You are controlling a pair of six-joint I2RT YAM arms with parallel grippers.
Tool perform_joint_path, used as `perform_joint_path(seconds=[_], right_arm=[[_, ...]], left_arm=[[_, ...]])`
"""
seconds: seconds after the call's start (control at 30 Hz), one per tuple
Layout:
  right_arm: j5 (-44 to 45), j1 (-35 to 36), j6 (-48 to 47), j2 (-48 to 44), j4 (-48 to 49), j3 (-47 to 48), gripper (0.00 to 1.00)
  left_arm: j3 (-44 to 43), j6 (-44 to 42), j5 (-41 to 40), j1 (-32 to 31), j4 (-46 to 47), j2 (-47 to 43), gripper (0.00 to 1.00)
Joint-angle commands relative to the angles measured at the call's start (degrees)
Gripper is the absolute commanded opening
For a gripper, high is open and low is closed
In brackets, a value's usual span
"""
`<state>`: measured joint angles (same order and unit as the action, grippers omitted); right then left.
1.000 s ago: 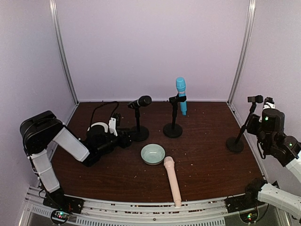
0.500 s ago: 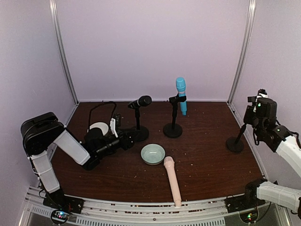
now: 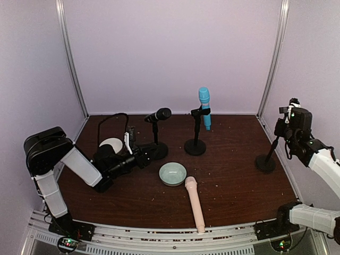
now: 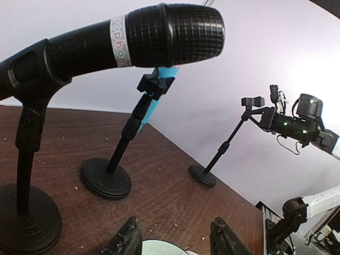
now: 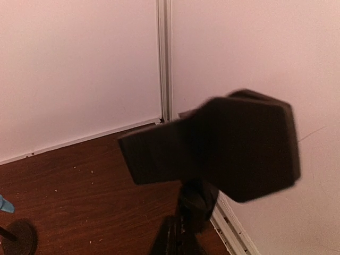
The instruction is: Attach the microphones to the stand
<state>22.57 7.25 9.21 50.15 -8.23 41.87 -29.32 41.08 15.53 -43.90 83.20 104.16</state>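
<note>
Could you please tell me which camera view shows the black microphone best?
The left wrist view: the black microphone is close and sharp, clipped in its stand. The top external view shows it small and distant; the right wrist view misses it.

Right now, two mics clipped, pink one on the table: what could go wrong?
1. The right gripper is shut right by the clip of the empty stand; a nudge could tip that slim stand.
2. The left gripper hangs open beside the stand base of the black microphone; a swing might knock it over.
3. The pink microphone lies with its tail at the near edge of the table and could roll off.
</note>
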Motion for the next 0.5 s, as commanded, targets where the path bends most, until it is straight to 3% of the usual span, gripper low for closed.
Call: perform_joint_path(seconds=[0.0, 0.17, 0.37, 0.4, 0.47], right_arm=[[-4.7, -0.3, 0.8, -2.7, -2.4, 2.2, 0.02], [-14.7, 0.4, 5.0, -8.0, -7.9, 3.6, 0.00], [-17.1, 1.9, 6.5, -12.7, -13.1, 3.5, 0.00], [-15.0, 1.9, 6.5, -12.8, -14.6, 3.6, 0.02], [-10.0, 1.9, 6.2, -12.9, -15.6, 3.1, 0.26]], left_arm=[[-0.1, -0.3, 1.0, -0.9, 4.7, 0.2, 0.46], [-0.3, -2.9, 1.3, -2.2, 4.7, 0.1, 0.45], [-1.7, -6.6, 1.6, -4.2, 1.1, -0.4, 0.45], [-2.0, -7.2, 1.6, -4.6, 0.0, -0.7, 0.45], [-2.6, -8.2, 1.8, -5.3, -2.1, -1.2, 0.45]])
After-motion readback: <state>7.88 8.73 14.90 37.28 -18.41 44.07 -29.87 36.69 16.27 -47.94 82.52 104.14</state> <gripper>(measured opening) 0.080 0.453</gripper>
